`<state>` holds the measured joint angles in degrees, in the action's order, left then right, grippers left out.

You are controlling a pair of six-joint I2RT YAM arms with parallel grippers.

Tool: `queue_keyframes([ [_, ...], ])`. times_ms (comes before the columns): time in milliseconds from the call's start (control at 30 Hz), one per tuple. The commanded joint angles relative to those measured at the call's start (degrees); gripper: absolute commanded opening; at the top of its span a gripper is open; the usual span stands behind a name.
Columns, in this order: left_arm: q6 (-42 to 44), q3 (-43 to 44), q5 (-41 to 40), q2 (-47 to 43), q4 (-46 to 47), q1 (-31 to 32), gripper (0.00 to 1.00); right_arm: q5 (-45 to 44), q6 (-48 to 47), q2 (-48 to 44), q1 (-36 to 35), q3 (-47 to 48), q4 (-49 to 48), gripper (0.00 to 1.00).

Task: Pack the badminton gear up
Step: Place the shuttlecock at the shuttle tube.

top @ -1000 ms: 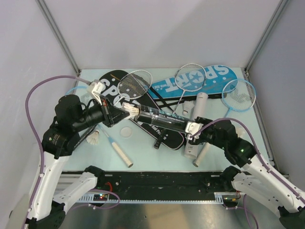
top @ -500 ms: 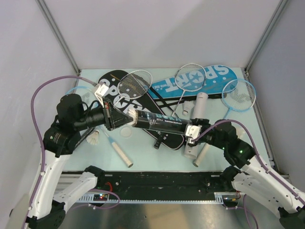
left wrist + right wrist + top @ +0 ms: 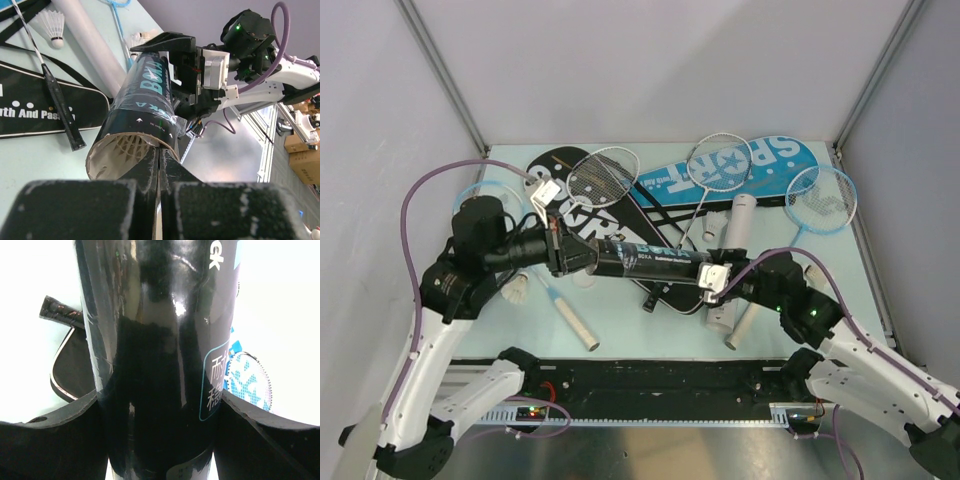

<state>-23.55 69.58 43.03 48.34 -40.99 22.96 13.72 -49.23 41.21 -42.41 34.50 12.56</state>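
Pale-blue desk lies below; right gripper grasps one end of a long glossy black tube, whose open end meets the clenched left gripper.

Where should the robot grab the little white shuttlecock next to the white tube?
The shuttlecock lies on its side beside the white tube, so come down from above and pinch its round cork tip. That probably holds firmer than the feathery skirt.

Left tool pinched shut, arm reaching inward; right tool clamped around the black tube.
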Motion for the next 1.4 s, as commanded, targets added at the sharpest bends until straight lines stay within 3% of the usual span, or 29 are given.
queue_keyframes([
  [0,-0.96,-1.84,-0.58,0.62,1.67,1.75,0.00,2.24,0.22,1.13,-1.86,1.01,-11.71,0.21],
  [300,-2.27,-3.41,-3.50,0.65,3.01,2.69,0.03,3.07,1.89,4.41,-2.08,0.94,-16.14,0.21],
  [400,-2.40,-1.84,-8.19,0.07,3.09,2.66,0.19,3.04,2.87,4.81,-2.12,0.77,-16.09,0.21],
  [467,-2.12,-0.64,-11.88,-1.01,3.04,2.67,0.38,3.52,4.07,4.29,-1.63,0.38,-15.73,0.21],
  [533,-1.74,0.65,-15.79,-2.23,3.09,2.63,0.50,4.33,4.96,3.54,-0.68,-0.01,-15.08,0.21],
  [800,-0.77,6.42,-29.45,-4.86,2.99,2.53,0.75,4.25,5.81,1.67,0.06,-1.09,-13.71,0.21],
  [967,0.40,7.23,-40.67,-6.28,3.02,2.42,0.80,3.50,12.72,2.27,0.62,-0.83,-14.56,0.26],
  [1067,-0.07,4.58,-52.10,-6.26,2.76,1.18,0.80,2.57,15.44,2.71,-0.19,-0.75,-15.93,0.26],
  [1167,-3.86,0.34,-58.79,-4.77,1.11,-3.78,0.79,0.81,17.97,3.20,-2.85,-0.75,-17.30,0.26],
  [1367,-17.47,-12.88,-63.25,-5.48,-0.49,-16.04,0.75,-1.30,19.02,3.81,-7.44,-1.06,-18.63,0.25],
])
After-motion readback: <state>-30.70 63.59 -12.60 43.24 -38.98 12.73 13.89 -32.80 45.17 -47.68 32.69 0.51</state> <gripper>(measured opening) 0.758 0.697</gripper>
